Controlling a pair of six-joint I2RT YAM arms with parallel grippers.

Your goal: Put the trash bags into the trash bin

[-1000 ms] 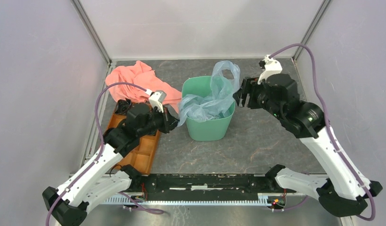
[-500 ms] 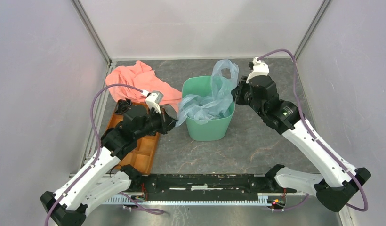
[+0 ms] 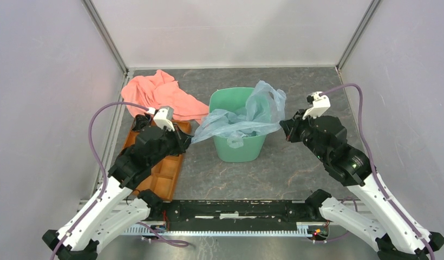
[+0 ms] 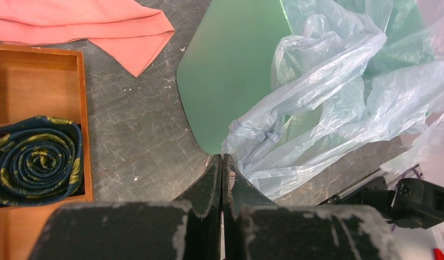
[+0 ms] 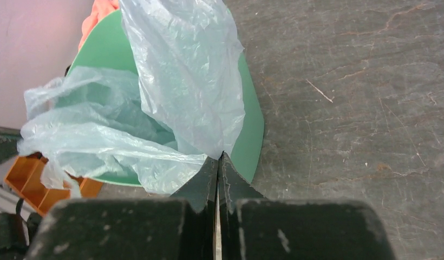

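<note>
Left gripper [image 4: 222,157]: jaws closed, pinching one edge of the thin, crinkly, translucent pale blue plastic bag [image 4: 317,108] just outside the left wall of the mint-green plastic wastebasket [image 4: 236,70], a tapered bin with a rounded-square rim. Right gripper [image 5: 219,157]: jaws likewise closed, clamping the opposite edge of the bag just beyond the bin's right wall. Seen from above, the bag is drawn out between the two grippers across the bin's mouth. Its middle sags inside, while loose film spills over the left, right and near rims.

Step in hand, by judgement: feeding the bag in, about half done. The next move probably calls for carrying both held edges inward over the opening, then lowering and letting go so the overhanging film drops inside.

A salmon-pink cloth [image 3: 160,95] and an orange compartment tray [image 3: 165,173] lie apart to the left.
</note>
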